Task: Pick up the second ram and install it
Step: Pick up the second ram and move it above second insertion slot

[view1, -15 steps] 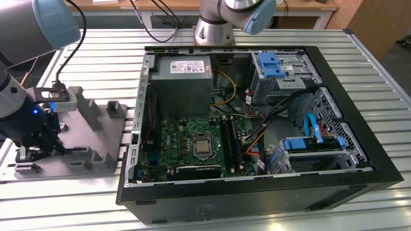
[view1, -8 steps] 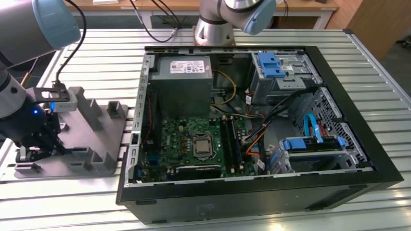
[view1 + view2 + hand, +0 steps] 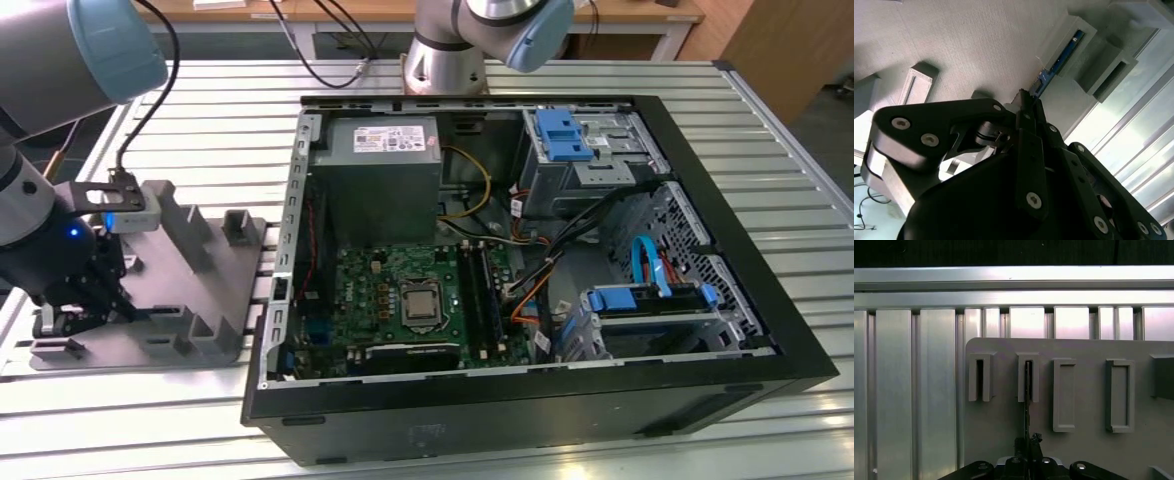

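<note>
Arm (image 3: 34,190) comes in from the upper left of the exterior view, wrist bent straight down over the grey tray (image 3: 200,300) at lower left, well apart from the open PC case (image 3: 534,410) in the middle of the frame. The base of the arm stands at top centre, behind the case.

Gripper (image 3: 1027,102) is low over the tray, tool pointing down at its surface. In the second wrist view the black fingers (image 3: 1030,150) run together to a narrow tip, pinched on the near end of the second ram (image 3: 1059,60). The stick stands on edge, its far end in one of the tray's slotted posts (image 3: 1074,45), with the blue board edge showing along the slot.

In the first wrist view I see the ram edge-on as a thin dark line (image 3: 1027,405), running from the second post in the row to the fingertips. It's in line with the slot, not tilted. The neighbouring post (image 3: 979,377) has an open slot.

The tray sits on the slatted aluminium table (image 3: 801,200), just beside the case.
</note>
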Robot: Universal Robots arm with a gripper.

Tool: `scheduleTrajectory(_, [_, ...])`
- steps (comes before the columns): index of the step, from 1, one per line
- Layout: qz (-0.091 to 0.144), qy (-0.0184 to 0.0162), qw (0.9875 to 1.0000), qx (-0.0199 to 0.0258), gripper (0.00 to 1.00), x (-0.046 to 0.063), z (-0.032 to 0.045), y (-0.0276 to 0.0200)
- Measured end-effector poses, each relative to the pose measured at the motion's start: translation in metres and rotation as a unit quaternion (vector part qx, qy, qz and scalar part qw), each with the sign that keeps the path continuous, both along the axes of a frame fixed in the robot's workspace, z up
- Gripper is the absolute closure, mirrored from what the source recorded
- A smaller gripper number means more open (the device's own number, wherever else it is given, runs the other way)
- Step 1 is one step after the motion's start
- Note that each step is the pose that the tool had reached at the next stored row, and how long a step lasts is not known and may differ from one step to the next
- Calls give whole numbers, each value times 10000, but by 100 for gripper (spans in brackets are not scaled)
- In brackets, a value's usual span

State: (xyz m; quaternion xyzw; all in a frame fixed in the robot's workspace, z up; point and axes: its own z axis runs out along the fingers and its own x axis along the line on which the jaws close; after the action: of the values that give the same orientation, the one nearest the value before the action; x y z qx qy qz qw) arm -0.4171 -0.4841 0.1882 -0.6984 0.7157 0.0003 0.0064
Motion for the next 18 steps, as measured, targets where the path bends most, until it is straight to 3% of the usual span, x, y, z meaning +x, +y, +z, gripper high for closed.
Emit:
scheduleTrajectory(3, [0, -1, 10000, 1, 86, 0, 14, 0])
scheduleTrajectory(18, [0, 0, 10000, 19, 86, 0, 229, 0])
